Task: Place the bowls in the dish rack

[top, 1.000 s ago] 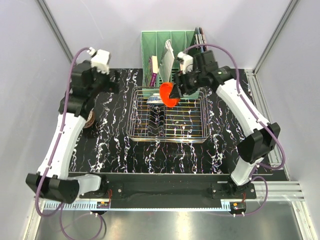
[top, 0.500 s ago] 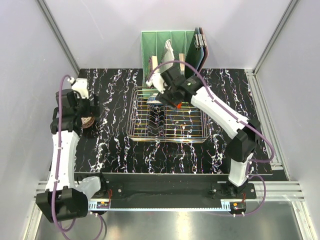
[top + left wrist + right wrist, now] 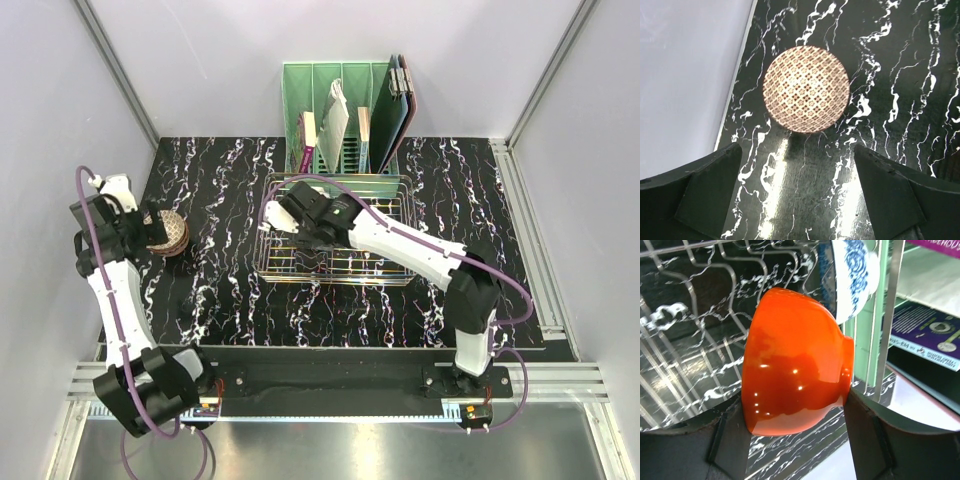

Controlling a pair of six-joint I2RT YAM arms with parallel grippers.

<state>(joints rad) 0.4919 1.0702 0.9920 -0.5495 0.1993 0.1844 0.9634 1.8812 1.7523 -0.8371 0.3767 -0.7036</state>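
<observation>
Smooth, glossy glaze on the orange bowl [image 3: 795, 365], with bright highlights, centre of the right wrist view. Shiny chrome wire for the dish rack [image 3: 275, 258]. Glossy white-veined black tabletop [image 3: 900, 100], mirror-like below the lattice bowl [image 3: 806, 89]. Matt green plastic on the slotted organizer [image 3: 345, 80], top centre.

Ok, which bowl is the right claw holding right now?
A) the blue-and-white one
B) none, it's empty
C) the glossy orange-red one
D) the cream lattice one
C: the right wrist view shows the orange-red bowl gripped on its side in the right claw, over the dish rack. The lattice bowl sits on the table in front of the open left claw, untouched.
</observation>
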